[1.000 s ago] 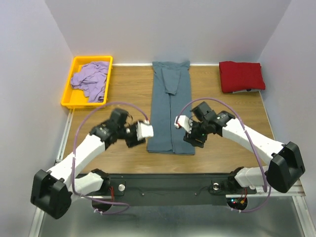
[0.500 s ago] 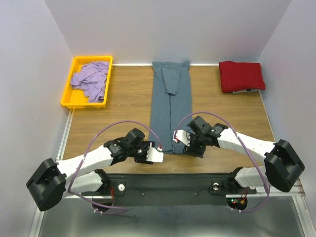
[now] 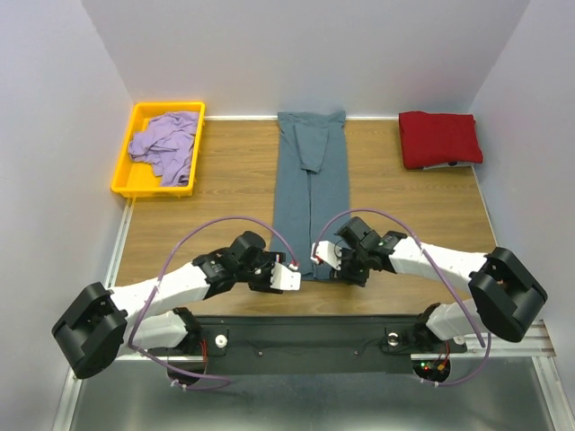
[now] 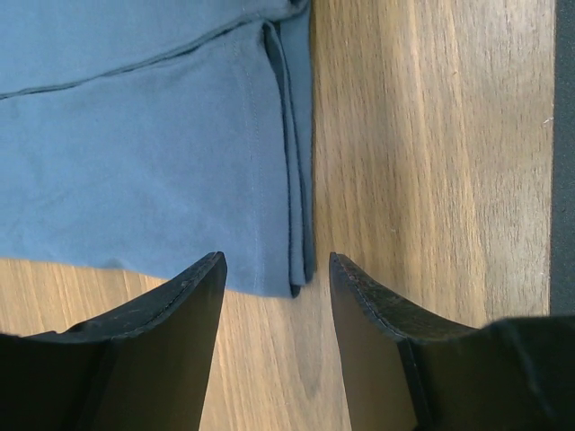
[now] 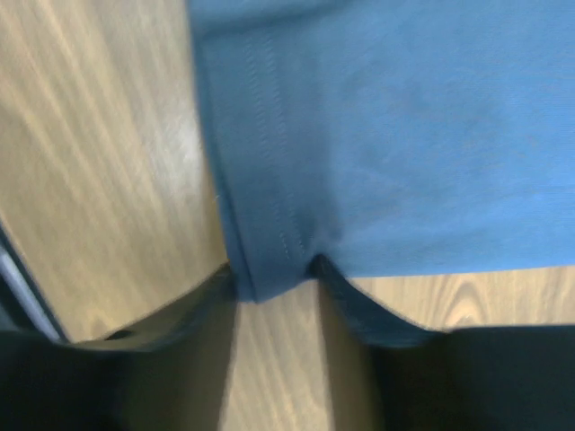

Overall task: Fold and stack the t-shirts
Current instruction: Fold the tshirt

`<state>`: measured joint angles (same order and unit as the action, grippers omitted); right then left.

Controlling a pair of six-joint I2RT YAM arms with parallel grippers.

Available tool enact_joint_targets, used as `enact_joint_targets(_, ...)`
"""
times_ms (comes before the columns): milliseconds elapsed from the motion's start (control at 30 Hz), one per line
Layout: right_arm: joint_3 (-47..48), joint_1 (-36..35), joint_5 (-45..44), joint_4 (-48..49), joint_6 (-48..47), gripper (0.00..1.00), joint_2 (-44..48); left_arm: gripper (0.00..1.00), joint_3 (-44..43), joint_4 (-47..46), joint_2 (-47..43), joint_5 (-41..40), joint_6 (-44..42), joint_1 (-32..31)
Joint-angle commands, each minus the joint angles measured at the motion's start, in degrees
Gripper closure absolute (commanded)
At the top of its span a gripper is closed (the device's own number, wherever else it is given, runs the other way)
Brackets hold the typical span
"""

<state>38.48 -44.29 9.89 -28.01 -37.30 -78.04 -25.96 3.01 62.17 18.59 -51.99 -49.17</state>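
Observation:
The slate blue-grey t-shirt [image 3: 310, 180] lies as a long narrow strip down the middle of the table. My left gripper [image 3: 299, 275] is open at its near edge; in the left wrist view [image 4: 277, 262] the jaws straddle the shirt's layered near corner [image 4: 292, 269] without touching it. My right gripper [image 3: 322, 260] is open at the same near edge; in the blurred right wrist view [image 5: 274, 280] the hemmed corner [image 5: 269, 260] sits between the jaws, with one fingertip over the cloth. The dark red t-shirt [image 3: 438, 138] lies folded at the back right. The lavender t-shirt [image 3: 164, 144] lies crumpled.
The lavender shirt lies in a yellow tray [image 3: 126, 187] at the back left. Bare wood lies on both sides of the blue shirt. The black base rail [image 3: 305, 332] runs along the near edge. Grey walls close in the left, back and right.
My left arm has swung in from the left down to the shirt's near edge. My right gripper has come down and in to the same edge. The shirts have not moved.

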Motion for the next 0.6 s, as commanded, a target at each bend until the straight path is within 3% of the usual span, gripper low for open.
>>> enact_joint_targets(0, -2.35, -0.53, -3.65, 4.63, -0.06, 0.6, -3.43, 0.4, -0.06, -1.77, 0.58, 0.39, -0.4, -0.32)
enact_joint_targets(33, -2.36, -0.44, -4.0, 4.72, 0.03, 0.69, -3.61, 0.4, -0.23, -2.12, 1.02, 0.31, -0.57, -0.32)
enact_joint_targets(133, -2.18, -0.53, -4.44, 4.72, 0.47, 0.8, -3.61, 0.4, -0.85, -1.52, 2.69, 0.31, -2.32, -0.32)
enact_joint_targets(433, -2.44, -0.44, -4.79, 4.54, 1.79, 0.98, -2.65, 0.42, -0.76, -0.37, 6.73, 1.28, -6.02, -0.32)
enact_joint_targets(567, -2.27, -0.53, -4.44, 4.28, 2.76, 0.99, -2.29, 0.53, -1.55, -0.55, 9.63, 1.36, -6.28, -0.32)
